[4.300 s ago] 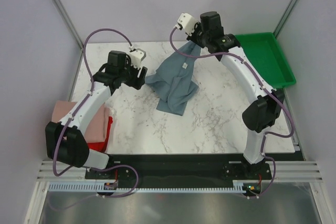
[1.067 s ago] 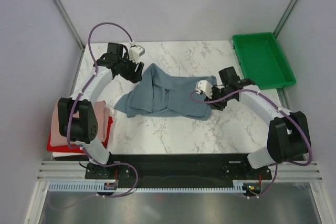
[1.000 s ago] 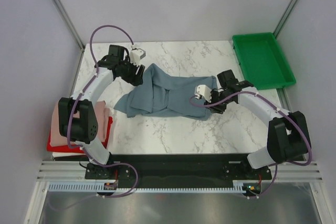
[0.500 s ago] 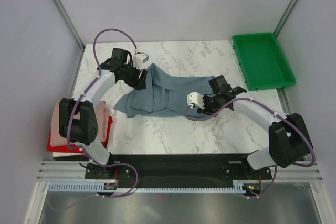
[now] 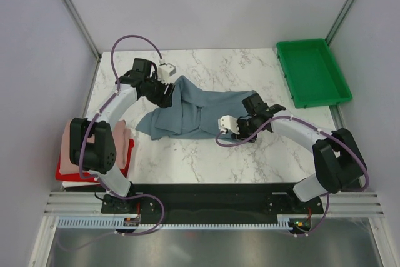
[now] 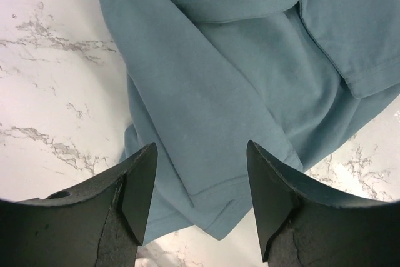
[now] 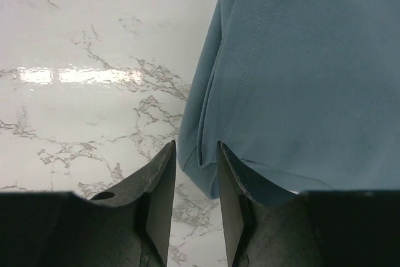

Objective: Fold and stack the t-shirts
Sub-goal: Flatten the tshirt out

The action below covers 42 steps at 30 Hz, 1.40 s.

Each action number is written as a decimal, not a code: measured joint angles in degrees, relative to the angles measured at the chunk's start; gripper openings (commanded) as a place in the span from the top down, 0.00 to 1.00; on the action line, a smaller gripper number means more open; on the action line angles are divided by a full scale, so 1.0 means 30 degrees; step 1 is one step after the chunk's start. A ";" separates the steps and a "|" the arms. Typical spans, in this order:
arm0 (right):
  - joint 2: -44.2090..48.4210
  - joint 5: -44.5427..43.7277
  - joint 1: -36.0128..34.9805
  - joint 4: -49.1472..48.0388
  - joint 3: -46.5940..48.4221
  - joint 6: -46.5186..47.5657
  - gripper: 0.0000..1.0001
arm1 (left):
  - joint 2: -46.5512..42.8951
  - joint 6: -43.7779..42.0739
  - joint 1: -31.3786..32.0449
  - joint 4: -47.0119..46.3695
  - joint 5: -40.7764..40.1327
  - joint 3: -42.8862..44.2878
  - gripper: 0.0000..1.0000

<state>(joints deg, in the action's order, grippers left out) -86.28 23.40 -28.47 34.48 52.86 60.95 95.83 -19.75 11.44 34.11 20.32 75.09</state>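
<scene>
Across the middle of the table [image 5: 206, 67], the slate blue-grey t-shirt [image 5: 200, 107] lay rumpled and only half spread. Its long axis ran from left to right. One end bunched near the left edge and the other stopped short of the surface's right side.

The left gripper [image 5: 165, 92] hovered at the shirt's far left end. In the left wrist view its fingers [image 6: 134, 198] stood wide apart over a fold of cloth [image 6: 237, 79], one on either side of it, and held nothing. The right gripper [image 5: 239, 132] sat low at the opposite end, on the shirt's near right edge. In the right wrist view the jaws were only narrowly parted. The shirt's doubled hem [image 7: 300, 73] ran into the gap between the fingers [image 7: 159, 198], with marble showing just to its left. A firm pinch could not be made out, so the cloth looked entered but not yet clamped.

Each arm therefore had its own end of the garment: fabric lay directly ahead of and beneath both sets of fingers. Any spreading pull would likely run along that left-to-right axis. The folded stack [image 5: 119, 142] of pink, red and white tees sat at the near left corner, well apart from the shirt and nearer the left arm.
</scene>
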 measured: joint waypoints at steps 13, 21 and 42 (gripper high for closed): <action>-0.0554 -0.0933 -0.0102 -0.0758 0.0000 0.0087 0.72 | -0.0007 0.0000 0.0000 -0.0131 -0.0291 0.0000 0.34; -0.0874 -0.1326 -0.0124 -0.0984 0.0000 -0.0240 1.00 | -0.0044 0.0000 0.0000 -0.0131 -0.0335 0.0000 0.34; -0.0211 -0.3985 -0.0153 -0.1282 0.6812 -0.4430 1.00 | -0.1807 -0.0240 -0.0131 0.2470 -0.1778 -0.2419 0.42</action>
<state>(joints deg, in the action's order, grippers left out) -86.91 11.44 -28.93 30.63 73.30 47.66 90.41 -20.47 11.05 41.52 14.98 67.83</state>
